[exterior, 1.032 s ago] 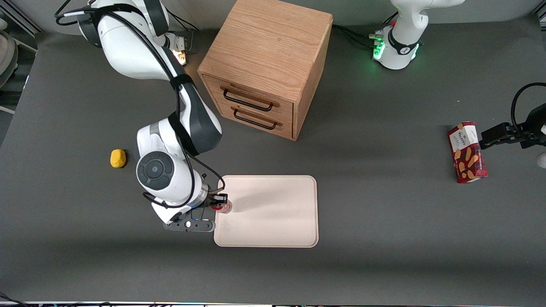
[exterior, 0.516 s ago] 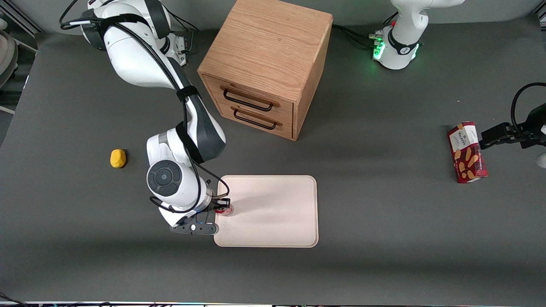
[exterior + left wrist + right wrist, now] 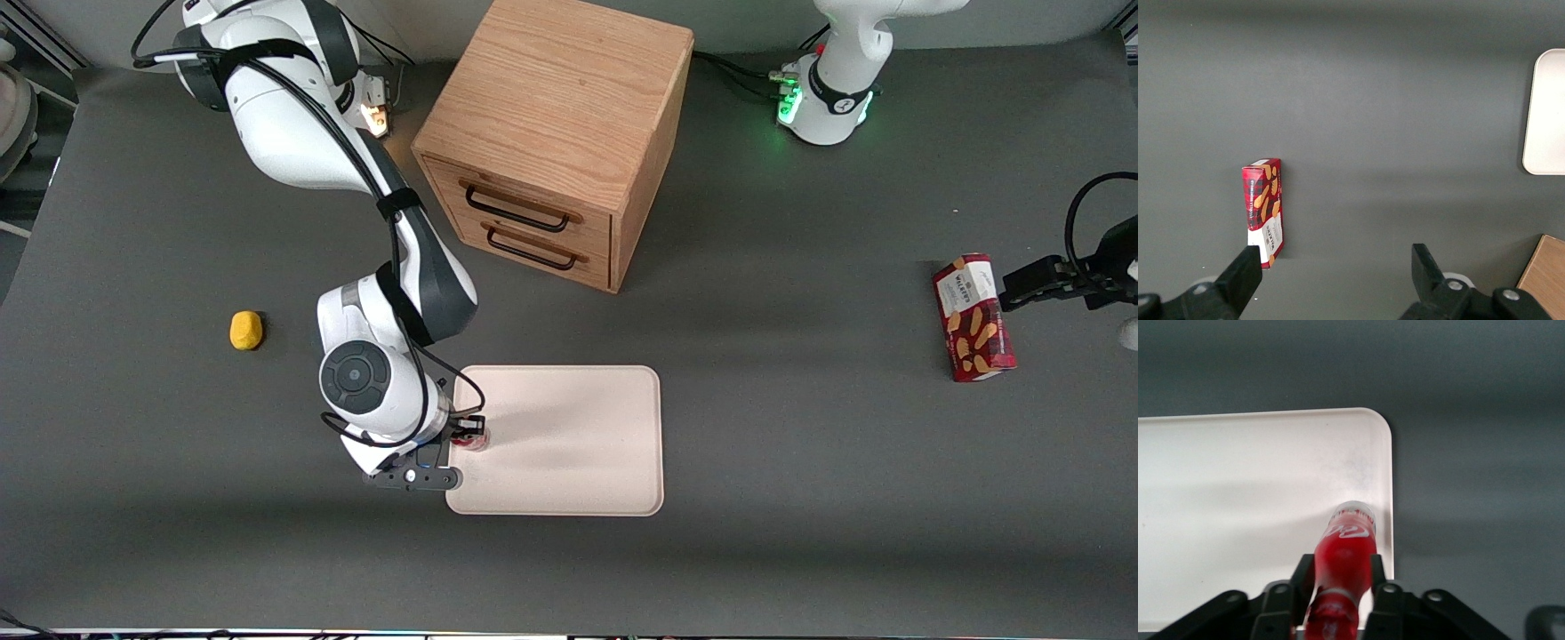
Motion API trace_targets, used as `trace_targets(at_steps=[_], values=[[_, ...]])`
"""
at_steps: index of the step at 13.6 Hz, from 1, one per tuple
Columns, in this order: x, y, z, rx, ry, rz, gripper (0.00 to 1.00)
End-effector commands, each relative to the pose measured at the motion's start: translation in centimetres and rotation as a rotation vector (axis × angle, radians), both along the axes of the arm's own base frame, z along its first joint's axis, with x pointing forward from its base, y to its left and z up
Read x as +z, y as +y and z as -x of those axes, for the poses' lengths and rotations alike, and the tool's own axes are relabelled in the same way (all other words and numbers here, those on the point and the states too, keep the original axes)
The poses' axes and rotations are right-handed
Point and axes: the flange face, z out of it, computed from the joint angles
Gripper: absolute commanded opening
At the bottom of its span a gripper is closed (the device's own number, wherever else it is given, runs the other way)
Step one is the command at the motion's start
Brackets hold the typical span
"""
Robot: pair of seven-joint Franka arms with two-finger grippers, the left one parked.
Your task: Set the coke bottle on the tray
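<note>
My right gripper [image 3: 468,431] is opening on the coke bottle [image 3: 473,439], a slim bottle with a red label and clear base. The bottle is over the pale cream-pink tray [image 3: 578,444], just inside the tray's edge toward the working arm's end. In the right wrist view the bottle [image 3: 1346,553] sits between the two black fingers [image 3: 1377,577], its clear base pointing down at the tray [image 3: 1238,493] close to the raised rim. Whether the base touches the tray is not clear.
A wooden two-drawer cabinet [image 3: 556,142] stands farther from the front camera than the tray. A small yellow object [image 3: 246,330] lies toward the working arm's end. A red snack box [image 3: 973,317] lies toward the parked arm's end and also shows in the left wrist view [image 3: 1263,212].
My right gripper has lowered the coke bottle over the tray and is now opening on it.
</note>
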Motion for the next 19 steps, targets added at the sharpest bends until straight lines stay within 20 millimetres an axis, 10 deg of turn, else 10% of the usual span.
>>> trace_targets(at_steps=[1, 5, 19], values=[[0.7, 0.2, 0.1, -0.008, -0.007, -0.018, 1.0], [2.0, 0.4, 0.4, -0.039, -0.004, -0.026, 1.0], [28.1, -3.2, 12.7, -0.068, 0.152, -0.001, 1.0]])
